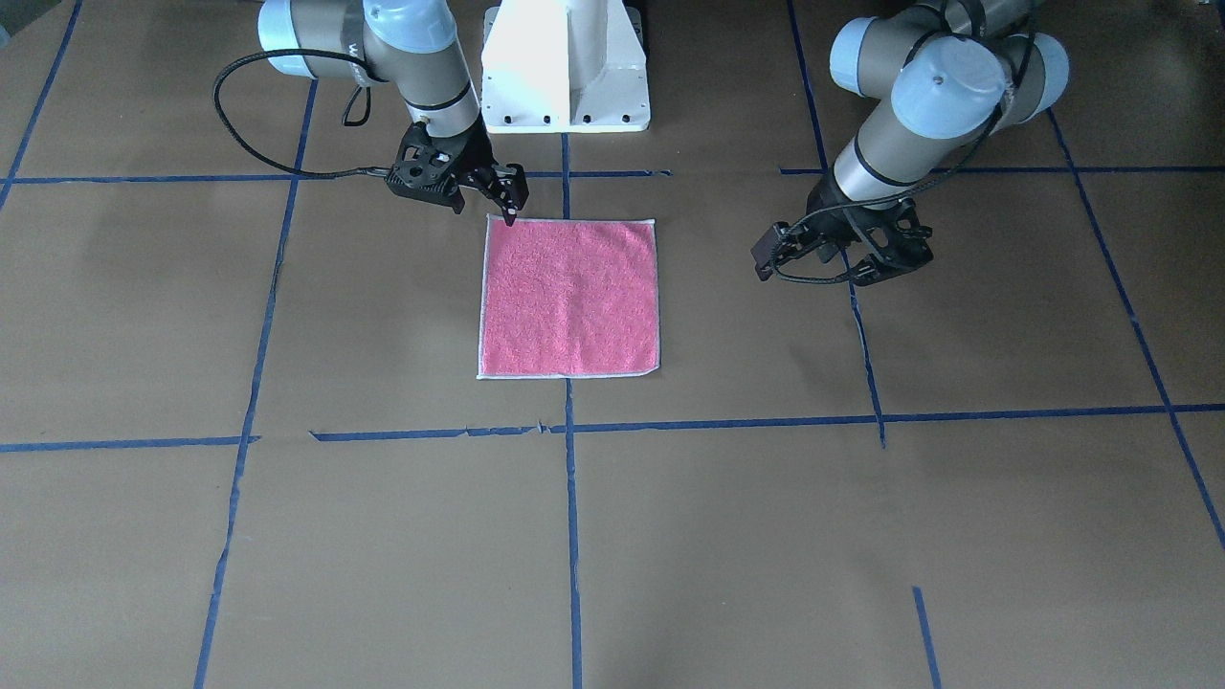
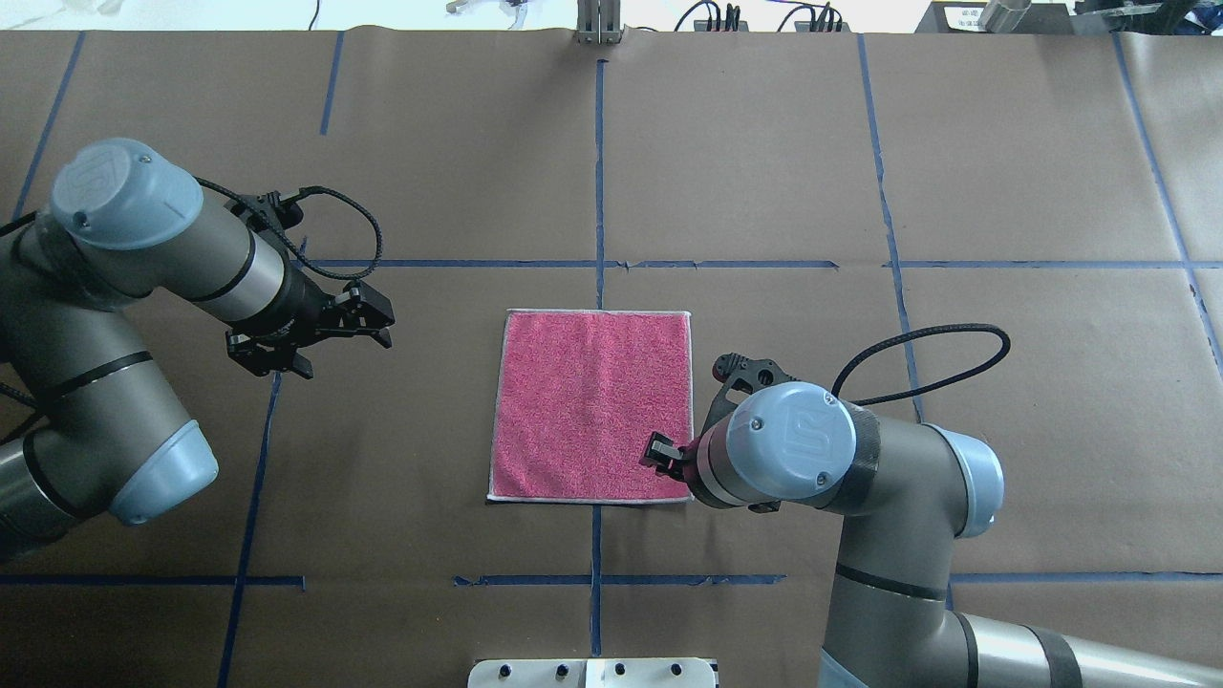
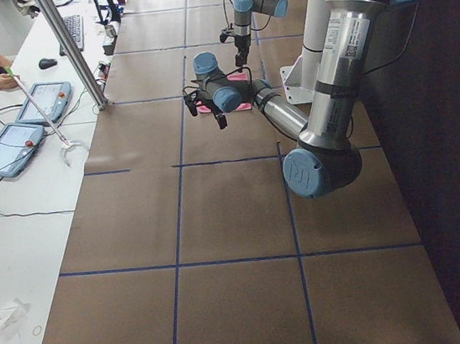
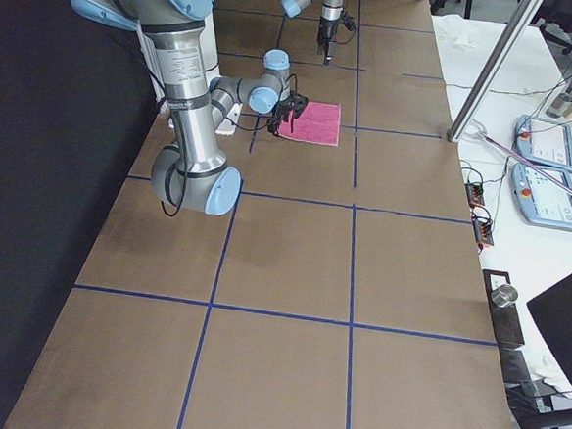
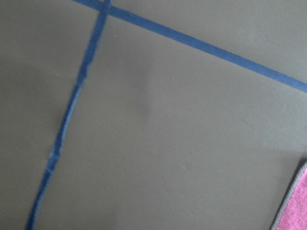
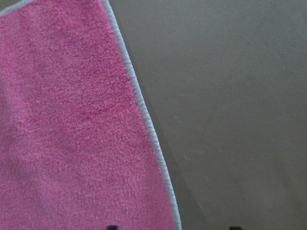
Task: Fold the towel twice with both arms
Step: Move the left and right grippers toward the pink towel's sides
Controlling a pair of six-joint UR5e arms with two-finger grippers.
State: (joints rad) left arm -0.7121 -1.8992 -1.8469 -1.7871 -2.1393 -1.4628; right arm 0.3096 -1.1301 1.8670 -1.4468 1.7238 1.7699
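Two black grippers flank a small square pink terry towel (image 2: 592, 401) lying flat on the brown paper-covered table (image 2: 764, 143). The right gripper (image 1: 509, 205) is poised at the corner nearest the robot's base, fingers parted astride the towel's edge, gripping nothing. The left gripper (image 2: 380, 321) — parted, empty — hangs well apart from the opposite edge.

the right arm (image 2: 860, 535) comes in from the robot's edge of the table (image 2: 764, 143) and its wrist is bent down, so the right gripper (image 1: 512, 212) points straight down, very low over the surface near the middle of the table. its two fingers stand wide apart. the left arm (image 2: 124, 315) is folded on its own side. the left gripper (image 2: 382, 320) hangs above the table, turned toward the centre, with fingers apart.
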